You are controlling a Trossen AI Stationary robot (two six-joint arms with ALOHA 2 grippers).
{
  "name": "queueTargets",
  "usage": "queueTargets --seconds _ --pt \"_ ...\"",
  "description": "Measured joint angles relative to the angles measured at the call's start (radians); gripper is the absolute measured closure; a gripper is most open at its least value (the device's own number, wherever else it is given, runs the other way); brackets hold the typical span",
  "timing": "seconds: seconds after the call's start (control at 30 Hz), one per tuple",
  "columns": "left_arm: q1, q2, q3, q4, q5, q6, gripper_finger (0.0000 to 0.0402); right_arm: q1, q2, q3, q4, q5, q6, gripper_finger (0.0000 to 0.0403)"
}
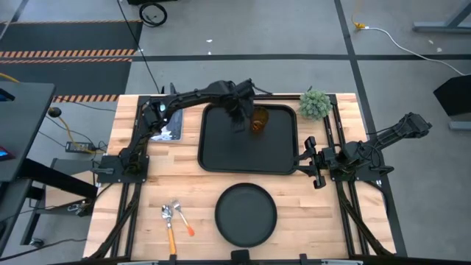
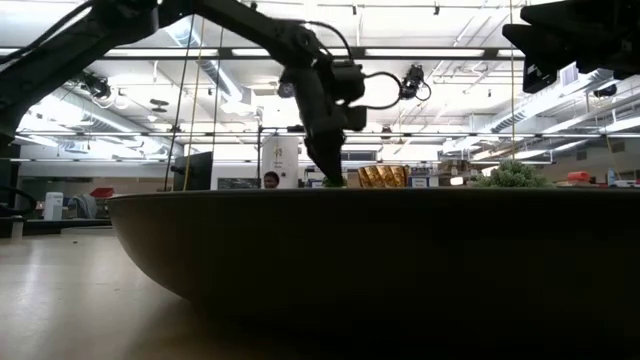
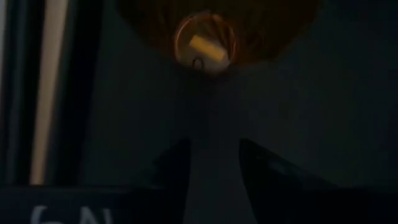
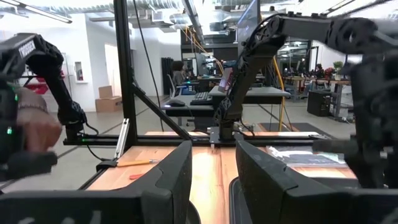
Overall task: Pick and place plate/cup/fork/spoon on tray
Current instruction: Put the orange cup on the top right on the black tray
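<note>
The amber cup (image 1: 259, 119) stands upright on the far right part of the black tray (image 1: 221, 151). It also shows in the low view (image 2: 383, 177) and, from above, in the left wrist view (image 3: 205, 37). My left gripper (image 1: 239, 118) hangs over the tray just left of the cup, open and empty, with the cup ahead of its fingertips (image 3: 214, 168). The round black plate (image 1: 246, 215) lies on the table near the front edge. The fork and spoon (image 1: 176, 221) lie side by side left of the plate; I cannot tell which is which. My right gripper (image 1: 315, 162) waits, open, at the tray's right edge.
A small green plant (image 1: 315, 104) stands off the tray's far right corner, close to the cup. A flat printed sheet (image 1: 169, 131) lies left of the tray under the left arm. In the low view the plate (image 2: 400, 260) fills the foreground.
</note>
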Motion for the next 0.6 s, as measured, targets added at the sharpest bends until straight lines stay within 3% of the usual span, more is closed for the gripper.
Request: queueTargets --seconds 0.23,0.3,0.6 --pt "-0.031 0.000 -0.159 0.284 0.003 -0.058 0.0260 0.000 0.000 0.000 0.000 0.000 0.000 0.0271" --pt "-0.048 0.001 -0.183 0.346 -0.066 -0.083 0.0260 0.000 0.000 0.000 0.000 0.000 0.000 0.0271" --pt "-0.091 0.000 -0.187 0.403 -0.205 -0.130 0.0260 0.000 0.000 0.000 0.000 0.000 0.000 0.0271"
